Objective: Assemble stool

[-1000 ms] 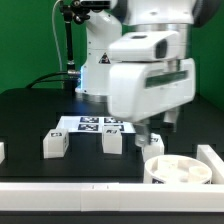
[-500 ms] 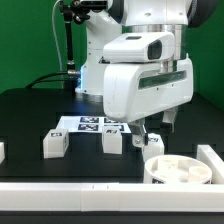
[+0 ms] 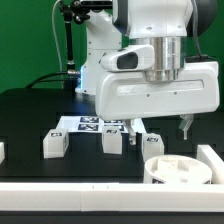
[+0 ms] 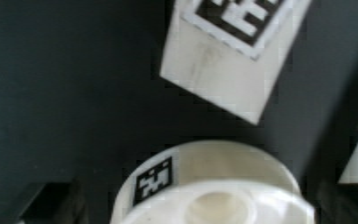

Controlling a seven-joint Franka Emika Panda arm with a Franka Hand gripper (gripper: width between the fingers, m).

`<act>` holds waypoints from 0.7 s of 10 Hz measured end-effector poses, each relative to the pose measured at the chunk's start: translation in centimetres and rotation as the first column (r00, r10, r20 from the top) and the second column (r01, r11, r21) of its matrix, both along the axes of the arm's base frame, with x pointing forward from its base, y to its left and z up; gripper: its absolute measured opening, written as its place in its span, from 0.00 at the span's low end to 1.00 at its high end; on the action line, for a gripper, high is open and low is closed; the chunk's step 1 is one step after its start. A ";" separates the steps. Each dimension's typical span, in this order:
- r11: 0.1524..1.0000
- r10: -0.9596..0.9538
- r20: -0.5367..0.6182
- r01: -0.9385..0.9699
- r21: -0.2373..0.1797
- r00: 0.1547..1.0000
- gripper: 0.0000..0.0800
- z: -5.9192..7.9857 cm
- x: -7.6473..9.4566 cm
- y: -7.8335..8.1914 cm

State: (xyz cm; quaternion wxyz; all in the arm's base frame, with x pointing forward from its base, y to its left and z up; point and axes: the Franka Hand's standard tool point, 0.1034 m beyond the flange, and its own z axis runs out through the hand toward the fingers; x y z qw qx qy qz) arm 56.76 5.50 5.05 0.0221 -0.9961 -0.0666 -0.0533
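Stool seat (image 3: 182, 170) lies open side up on your worktop (image 3: 30, 115); the nearest leg (image 3: 152, 141) stands just outside it, below your tool (image 3: 160, 131), fingers apart.

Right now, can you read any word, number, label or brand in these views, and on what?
None: no word, number or brand reads in either view.
On the marker board: black-and-white square tags, patterns only.
On the three legs: small tags of the same kind, no text.
On the seat: one blurred tag, no text.
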 end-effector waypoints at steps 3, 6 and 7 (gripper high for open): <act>0.980 -0.195 -0.016 0.196 0.033 0.981 0.81 0.0 0.0 0.3; 0.923 -0.381 -0.062 0.383 0.030 0.923 0.81 0.2 -0.1 -0.8; 0.929 -0.366 -0.050 0.368 0.030 0.929 0.81 0.1 -0.2 -1.2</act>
